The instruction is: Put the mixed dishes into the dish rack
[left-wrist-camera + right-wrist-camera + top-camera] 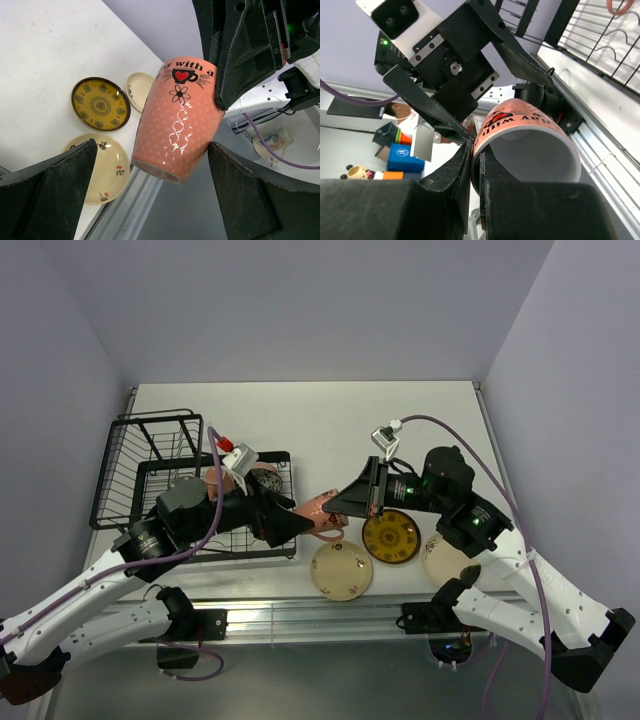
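Two left fingers (55,192) flank mug (175,125), untouching; right fingers (451,186) pinch rim.

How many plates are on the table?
3. The yellow plate lies in the middle, the left cream plate nearer the arm bases, the right cream plate partly under the right arm. The arms could hide more.

You have a white surface (330,425) boxed in by pale lilac walls (300,300), with a metal rail (320,612) along its near edge. Beyond it, the right wrist view shows a blue box (405,159) and, blurred, perhaps a cream cup (357,172).
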